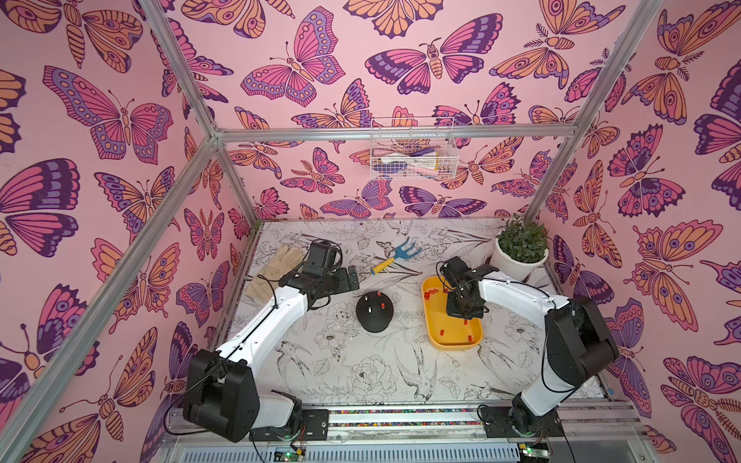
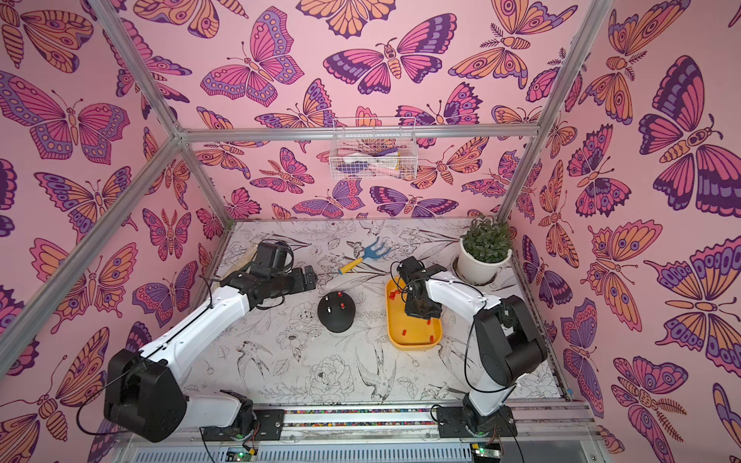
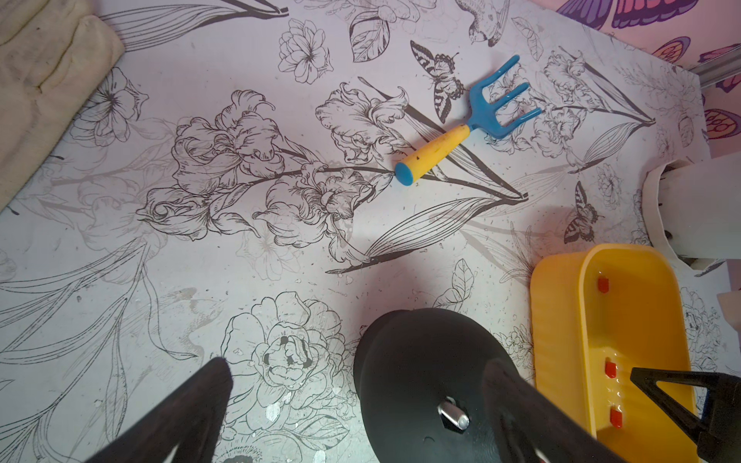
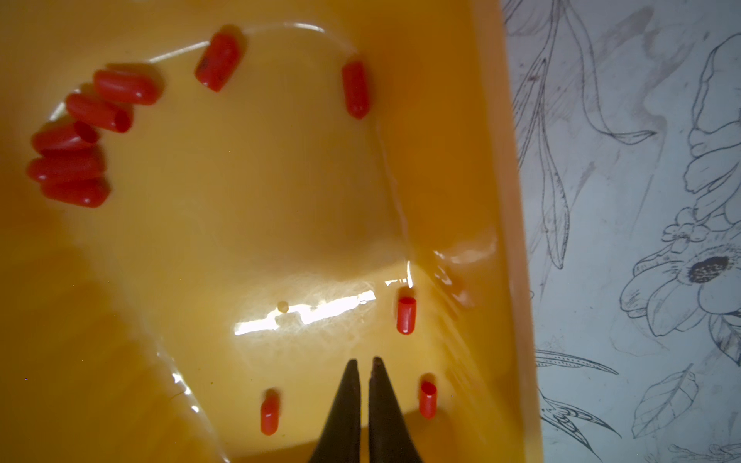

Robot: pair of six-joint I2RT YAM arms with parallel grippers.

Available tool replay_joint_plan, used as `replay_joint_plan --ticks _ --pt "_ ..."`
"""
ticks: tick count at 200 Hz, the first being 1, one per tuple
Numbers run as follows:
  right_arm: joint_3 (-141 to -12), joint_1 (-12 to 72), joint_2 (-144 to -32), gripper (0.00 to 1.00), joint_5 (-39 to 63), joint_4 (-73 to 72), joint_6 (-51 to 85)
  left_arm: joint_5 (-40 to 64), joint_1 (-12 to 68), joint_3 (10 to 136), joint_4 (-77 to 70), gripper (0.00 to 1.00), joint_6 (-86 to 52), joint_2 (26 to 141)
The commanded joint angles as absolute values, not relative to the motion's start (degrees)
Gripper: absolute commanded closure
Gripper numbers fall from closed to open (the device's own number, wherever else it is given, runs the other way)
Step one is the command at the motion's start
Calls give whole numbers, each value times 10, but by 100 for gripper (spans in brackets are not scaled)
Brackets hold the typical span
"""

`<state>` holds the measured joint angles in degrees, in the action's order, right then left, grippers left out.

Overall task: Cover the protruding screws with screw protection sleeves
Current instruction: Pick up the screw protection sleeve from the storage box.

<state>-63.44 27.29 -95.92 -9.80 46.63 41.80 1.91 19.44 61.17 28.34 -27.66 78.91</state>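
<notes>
Two red sleeves (image 1: 379, 294) sit on screws atop the black dome (image 1: 375, 320) in both top views. The other two screws are bare, and one shows as a shiny stud in the left wrist view. By my reckoning the job is half done, with two sleeves left to fetch and press on.

My right hand (image 4: 363, 360) is down inside the yellow tray (image 4: 493, 160), well apart from the dome. Its fingers are pressed almost together with nothing between them. Loose sleeves (image 4: 405, 314) lie on the tray floor. One is just past the tips and a little off to one side, and two more flank the fingers without touching them. A cluster lies well apart at the far end of the tray. I judge the hand has to spread before it can take any of them, and the one past the tips looks the handiest.

My left hand (image 3: 357, 366) is spread wide and empty. It hangs over the worktop (image 1: 361, 373) near the dome, with a bare screw in its camera's view.
</notes>
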Motion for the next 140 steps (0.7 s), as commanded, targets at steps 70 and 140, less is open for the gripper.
replay_joint_plan --ticks 70,140 --pt "-613 262 -982 86 -126 465 457 30 189 625 280 0 -265 797" --pt "-606 260 -981 84 -132 471 459 37 188 619 280 0 -268 791"
